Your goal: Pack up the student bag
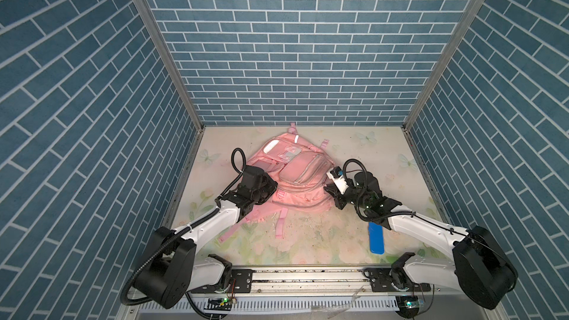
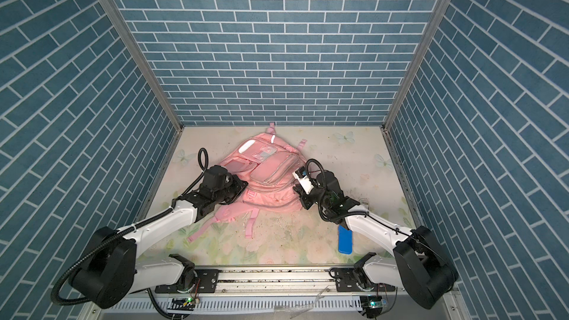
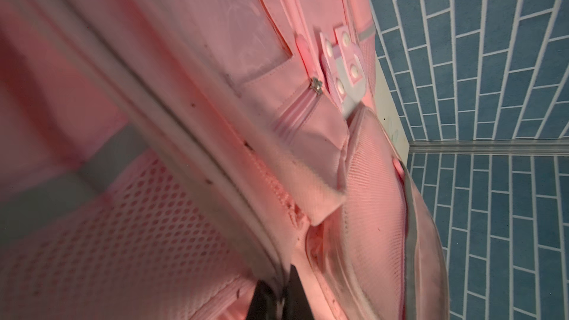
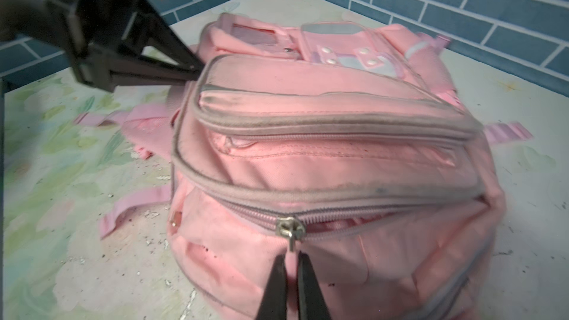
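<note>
Soft, slumping student bag lying centre-back on the worktop — light-looking, floppy, likely to sag if lifted by cloth. Jaws of left gripper closed on seam piping; of right gripper, pinched on zipper pull. Best taken by piping, straps, pulls.

Your student bag is soft, matt pink cloth, with open mesh on one side and a shiny metal zip pull. At 4 o'clock from it, the flat blue case looks like smooth plastic. The floral table cover is matt and scuffed.
</note>
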Action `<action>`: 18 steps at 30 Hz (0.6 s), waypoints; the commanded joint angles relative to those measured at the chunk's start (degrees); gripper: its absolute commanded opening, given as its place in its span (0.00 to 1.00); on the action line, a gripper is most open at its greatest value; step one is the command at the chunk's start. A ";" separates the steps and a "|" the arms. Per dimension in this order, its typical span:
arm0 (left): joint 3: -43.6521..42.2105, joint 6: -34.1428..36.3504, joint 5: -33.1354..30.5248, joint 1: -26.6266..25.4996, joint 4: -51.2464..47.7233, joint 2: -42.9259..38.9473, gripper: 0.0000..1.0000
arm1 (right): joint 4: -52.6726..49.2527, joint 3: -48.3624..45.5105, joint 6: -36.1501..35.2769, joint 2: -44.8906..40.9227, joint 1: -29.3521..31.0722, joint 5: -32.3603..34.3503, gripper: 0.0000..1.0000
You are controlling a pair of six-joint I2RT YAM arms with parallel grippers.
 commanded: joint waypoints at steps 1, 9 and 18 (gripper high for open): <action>5.53 8.06 -2.92 4.04 -2.17 2.45 0.05 | 7.13 0.40 1.62 -0.72 3.02 -0.68 0.00; 6.90 2.60 -5.04 2.77 -7.31 -0.94 0.55 | 8.50 4.47 2.22 6.15 6.63 0.76 0.00; -3.95 -19.62 -13.97 -14.38 1.27 -10.92 0.59 | 7.78 4.43 1.98 6.64 7.07 1.43 0.00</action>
